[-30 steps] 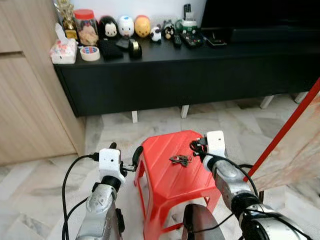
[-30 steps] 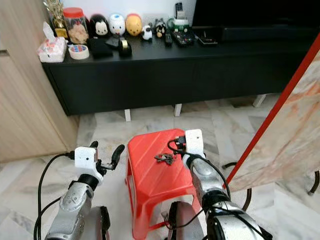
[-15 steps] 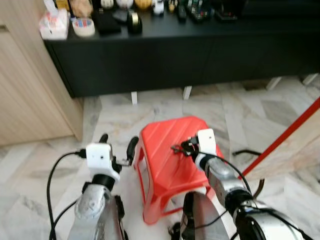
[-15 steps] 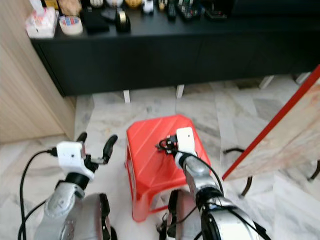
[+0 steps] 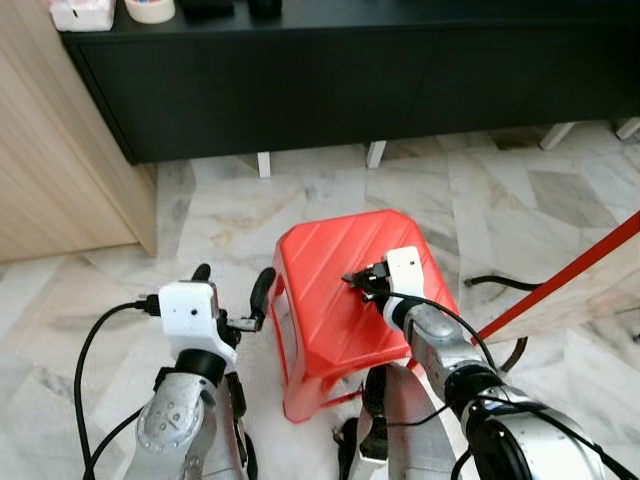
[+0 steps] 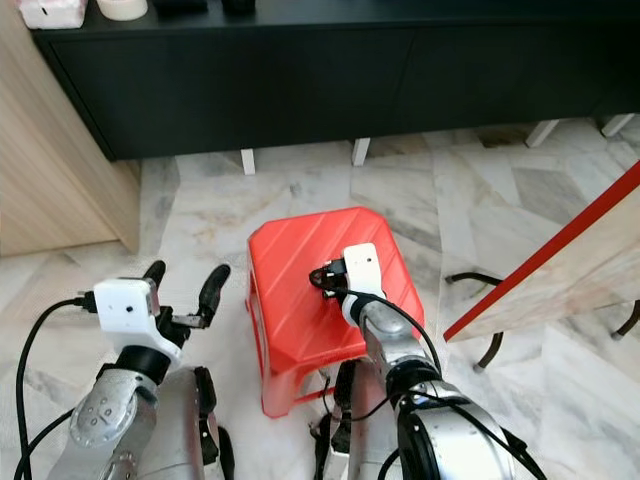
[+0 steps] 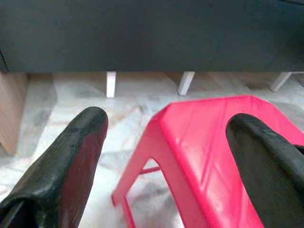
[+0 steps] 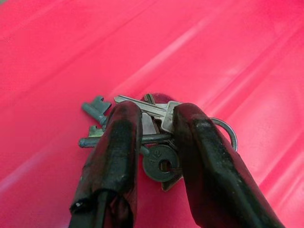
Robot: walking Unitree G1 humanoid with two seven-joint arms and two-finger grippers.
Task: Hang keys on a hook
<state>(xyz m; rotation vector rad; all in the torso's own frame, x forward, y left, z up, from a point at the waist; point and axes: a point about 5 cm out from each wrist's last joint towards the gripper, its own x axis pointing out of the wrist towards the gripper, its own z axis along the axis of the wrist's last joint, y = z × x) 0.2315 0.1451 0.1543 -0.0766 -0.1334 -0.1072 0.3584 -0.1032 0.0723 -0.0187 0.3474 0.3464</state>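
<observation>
R fingers [image 8: 152, 142] now down, clamped on keys [image 8: 156, 156] atop red stool [image 5: 330, 300]; L fingers [image 7: 85, 137] apart

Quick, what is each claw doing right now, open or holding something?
Left claw: open, holding nothing, beside the red stool.
Right claw: closed around the keys on the stool.
</observation>
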